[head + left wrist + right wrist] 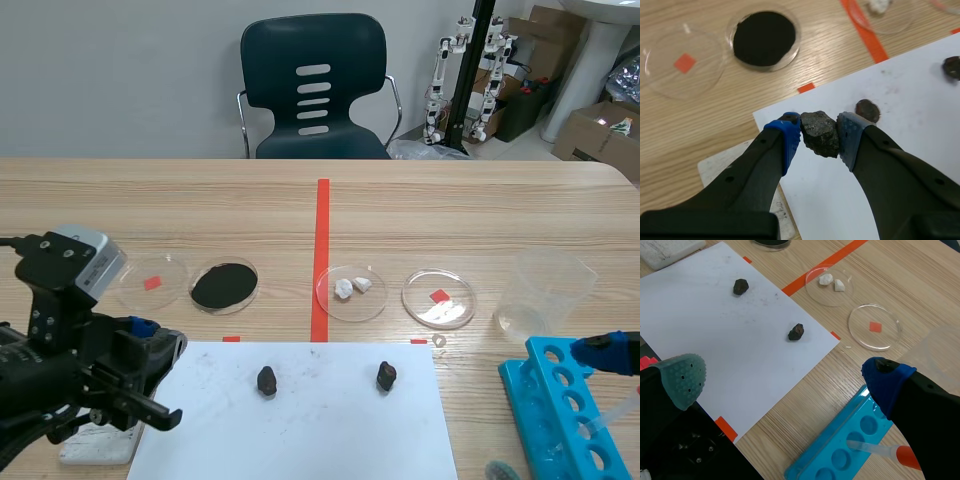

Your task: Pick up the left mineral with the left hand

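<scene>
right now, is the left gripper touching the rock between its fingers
Touching. In the left wrist view both pads of the left gripper press against the rock, no gap.

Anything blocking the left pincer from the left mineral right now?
Nothing visible does. The left pincer is shut on the mineral, its pads pressing both sides, above the white paper corner.
</scene>
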Controlling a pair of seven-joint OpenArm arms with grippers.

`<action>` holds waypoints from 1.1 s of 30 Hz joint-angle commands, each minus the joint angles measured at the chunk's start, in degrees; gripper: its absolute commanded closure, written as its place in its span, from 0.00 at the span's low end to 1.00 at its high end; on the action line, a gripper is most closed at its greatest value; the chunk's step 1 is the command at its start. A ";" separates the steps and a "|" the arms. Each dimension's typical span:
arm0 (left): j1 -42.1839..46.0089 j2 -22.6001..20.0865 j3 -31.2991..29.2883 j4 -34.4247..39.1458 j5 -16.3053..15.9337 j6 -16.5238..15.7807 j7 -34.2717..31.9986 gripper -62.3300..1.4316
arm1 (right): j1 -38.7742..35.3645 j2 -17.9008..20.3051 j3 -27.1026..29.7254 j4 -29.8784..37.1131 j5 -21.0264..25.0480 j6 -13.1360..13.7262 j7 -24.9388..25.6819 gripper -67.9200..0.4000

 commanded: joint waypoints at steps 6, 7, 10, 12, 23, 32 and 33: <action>7.65 -2.10 -5.29 4.92 0.00 -7.96 -9.70 0.77 | -0.11 0.00 -0.20 0.79 0.61 -0.02 1.05 0.00; 8.87 -2.10 -6.12 5.62 0.72 -8.85 -10.86 0.77 | -0.11 0.00 -0.20 0.79 0.61 -0.02 1.05 0.00; 12.48 -2.03 -8.31 7.54 2.40 -10.38 -14.93 0.77 | -0.11 0.00 -0.20 0.79 0.61 -0.02 1.05 0.00; 14.73 -2.03 -9.29 8.74 3.21 -10.36 -17.51 0.77 | -0.11 0.00 -0.20 0.79 0.61 -0.02 1.05 0.00; 20.33 -2.01 -11.21 12.72 7.91 -10.51 -22.53 0.77 | -0.11 0.00 -0.20 0.79 0.61 -0.02 1.05 0.00; 20.33 -2.01 -11.21 12.72 7.89 -10.51 -22.49 0.77 | -0.11 0.00 -0.20 0.79 0.61 -0.02 1.05 0.00; 20.33 -2.01 -11.21 12.72 7.89 -10.51 -22.49 0.77 | -0.11 0.00 -0.20 0.79 0.61 -0.02 1.05 0.00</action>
